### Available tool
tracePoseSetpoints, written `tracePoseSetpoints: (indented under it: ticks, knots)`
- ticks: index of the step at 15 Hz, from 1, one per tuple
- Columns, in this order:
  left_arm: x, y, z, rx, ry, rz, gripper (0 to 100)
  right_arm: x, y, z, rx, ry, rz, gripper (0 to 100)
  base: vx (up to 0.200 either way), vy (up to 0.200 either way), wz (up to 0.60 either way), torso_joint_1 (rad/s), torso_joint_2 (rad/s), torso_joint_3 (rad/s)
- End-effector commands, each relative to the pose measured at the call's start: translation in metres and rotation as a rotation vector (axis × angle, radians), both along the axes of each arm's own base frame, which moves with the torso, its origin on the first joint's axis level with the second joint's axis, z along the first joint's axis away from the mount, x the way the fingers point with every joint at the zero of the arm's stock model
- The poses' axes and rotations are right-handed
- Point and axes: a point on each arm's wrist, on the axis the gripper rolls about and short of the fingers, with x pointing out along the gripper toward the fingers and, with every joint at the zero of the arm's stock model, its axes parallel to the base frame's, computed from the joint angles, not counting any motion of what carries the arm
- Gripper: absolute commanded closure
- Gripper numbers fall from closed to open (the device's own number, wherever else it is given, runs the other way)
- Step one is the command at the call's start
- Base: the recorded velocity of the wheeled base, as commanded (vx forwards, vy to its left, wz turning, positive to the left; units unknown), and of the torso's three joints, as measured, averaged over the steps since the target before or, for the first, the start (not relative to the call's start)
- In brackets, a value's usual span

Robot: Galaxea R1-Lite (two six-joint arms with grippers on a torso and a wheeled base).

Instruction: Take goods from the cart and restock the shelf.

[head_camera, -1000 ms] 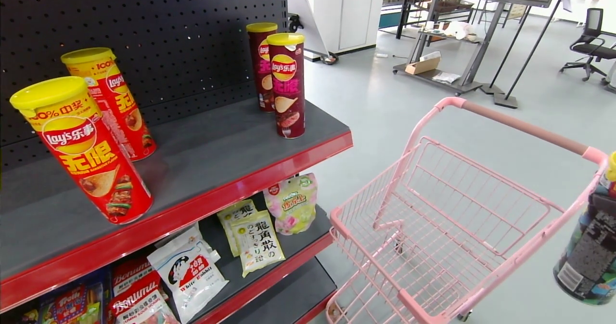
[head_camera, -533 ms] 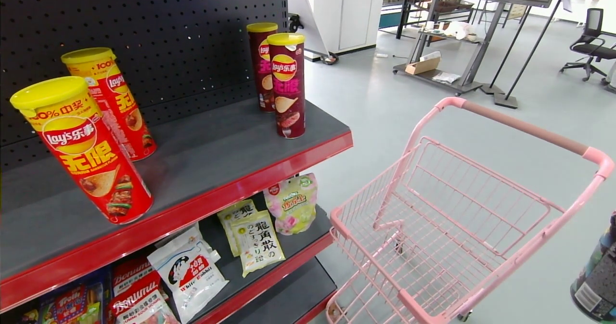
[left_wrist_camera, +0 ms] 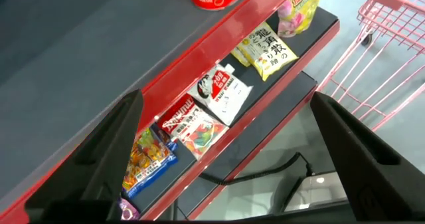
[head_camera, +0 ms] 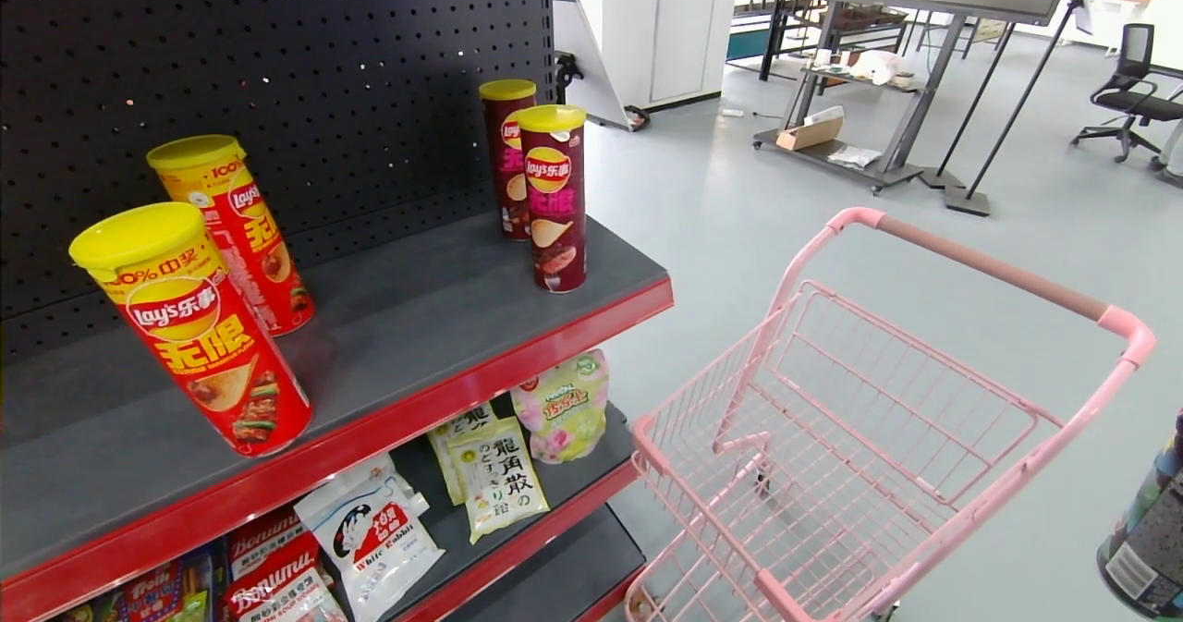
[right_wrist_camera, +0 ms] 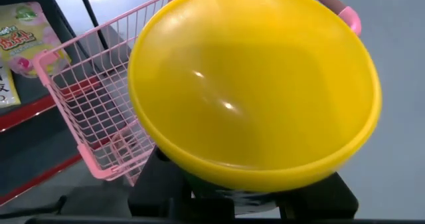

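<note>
Right wrist view has my right pincer [right_wrist_camera: 244,199] clamped on the body of the yellow-lidded can [right_wrist_camera: 252,84], lid free; the can hangs just right of the pink cart [head_camera: 980,264], well apart from the shelf [head_camera: 416,326]

Your head camera looks forward and down: shelf [head_camera: 416,308] left, cart [head_camera: 989,268] right. Left wrist camera peers down past the shelf edge onto the bags [left_wrist_camera: 269,50] below. Right wrist camera sits tight above the can [right_wrist_camera: 252,84]. All three catch the cart.
</note>
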Motion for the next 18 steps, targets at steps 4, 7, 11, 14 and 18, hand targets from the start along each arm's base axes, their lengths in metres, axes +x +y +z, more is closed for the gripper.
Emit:
tracePoseSetpoints:
  ticks: [4,7,11,14,18]
  knots:
    - [0.0,0.0,-0.0001,0.0,0.0,0.0,0,0.0068,0.001,-0.0019,-0.009,0.028,0.006,100,0.0,0.0,0.0,0.168,-0.39,-0.228]
    - [0.0,0.0,-0.0001,0.0,0.0,0.0,0,0.0091,0.0014,-0.0024,-0.01,0.037,0.007,100,0.0,0.0,0.0,0.155,-0.38,-0.214]
    - [0.0,0.0,-0.0005,0.001,0.002,0.0,0,0.0093,0.0012,-0.0035,-0.011,0.043,0.004,100,0.0,0.0,0.15,0.101,-0.23,-0.123]
    - [-0.0002,0.0001,-0.0005,0.0,0.0,0.0,0,0.0099,0.0015,-0.0042,-0.012,0.048,0.006,100,0.0,0.0,0.6,0.014,-0.02,-0.009]
    - [-0.001,0.0003,-0.0005,-0.001,-0.004,0.0,0,0.0099,0.0014,-0.0058,-0.012,0.052,0.006,100,0.0,0.0,0.6,0.01,0.0,0.001]
